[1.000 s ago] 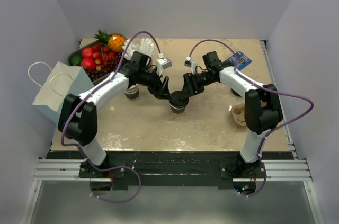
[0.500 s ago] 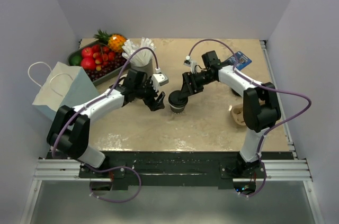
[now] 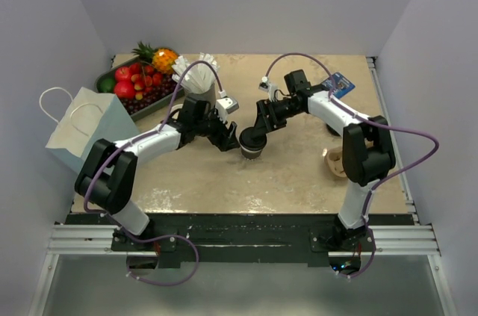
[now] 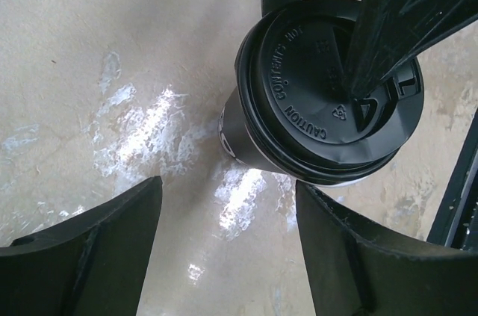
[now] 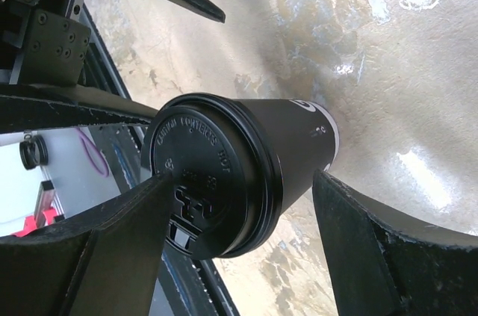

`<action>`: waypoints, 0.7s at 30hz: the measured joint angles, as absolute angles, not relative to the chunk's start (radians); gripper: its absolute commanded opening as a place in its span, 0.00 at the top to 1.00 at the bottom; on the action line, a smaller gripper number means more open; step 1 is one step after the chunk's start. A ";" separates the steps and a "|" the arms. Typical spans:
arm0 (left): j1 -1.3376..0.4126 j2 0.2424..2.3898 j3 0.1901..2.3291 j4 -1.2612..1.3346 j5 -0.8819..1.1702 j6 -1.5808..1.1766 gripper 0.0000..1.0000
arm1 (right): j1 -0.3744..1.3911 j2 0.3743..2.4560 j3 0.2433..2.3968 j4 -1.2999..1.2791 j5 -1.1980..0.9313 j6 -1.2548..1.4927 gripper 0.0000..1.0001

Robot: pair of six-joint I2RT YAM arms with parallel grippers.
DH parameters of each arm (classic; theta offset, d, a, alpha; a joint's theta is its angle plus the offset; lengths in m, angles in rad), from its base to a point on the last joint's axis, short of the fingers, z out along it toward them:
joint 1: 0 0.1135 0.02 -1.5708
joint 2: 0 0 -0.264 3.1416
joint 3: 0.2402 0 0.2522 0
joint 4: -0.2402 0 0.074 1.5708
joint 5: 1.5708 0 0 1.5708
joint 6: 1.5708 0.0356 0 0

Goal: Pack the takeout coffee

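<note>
The takeout coffee (image 3: 252,144) stands upright on the table, a dark brown cup under a black lid (image 4: 328,95). My right gripper (image 3: 257,129) straddles it, open: one finger (image 5: 97,241) lies across the lid's top and the other finger (image 5: 373,249) sits beside the cup wall (image 5: 291,144). My left gripper (image 3: 231,139) is just left of the cup and open. Only bare table shows between its fingertips (image 4: 228,189), with the cup ahead of them. The right gripper's finger (image 4: 388,25) crosses the lid in the left wrist view.
A white paper bag (image 3: 82,125) stands at the left edge. Behind it are a tray of fruit (image 3: 138,81) and a grey cup of white sticks (image 3: 196,77). A blue packet (image 3: 340,83) and a brown cardboard piece (image 3: 334,160) lie on the right.
The left gripper pulled back from the cup toward the left, then came in close beside it again. The right gripper's jaws have widened around the cup. The cup has stayed put.
</note>
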State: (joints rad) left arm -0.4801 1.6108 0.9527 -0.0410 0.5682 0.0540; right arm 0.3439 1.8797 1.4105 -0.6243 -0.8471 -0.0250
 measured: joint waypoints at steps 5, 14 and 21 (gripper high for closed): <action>-0.480 1.623 0.950 -0.021 0.579 0.024 0.25 | 0.349 1.896 1.412 -0.624 -0.836 -0.018 0.23; -0.480 1.654 0.928 0.022 0.597 -0.046 0.25 | 0.368 1.899 1.412 -0.624 -0.828 -0.017 0.23; -0.480 1.668 0.921 0.044 0.603 -0.069 0.26 | 0.379 1.899 1.412 -0.624 -0.820 -0.017 0.23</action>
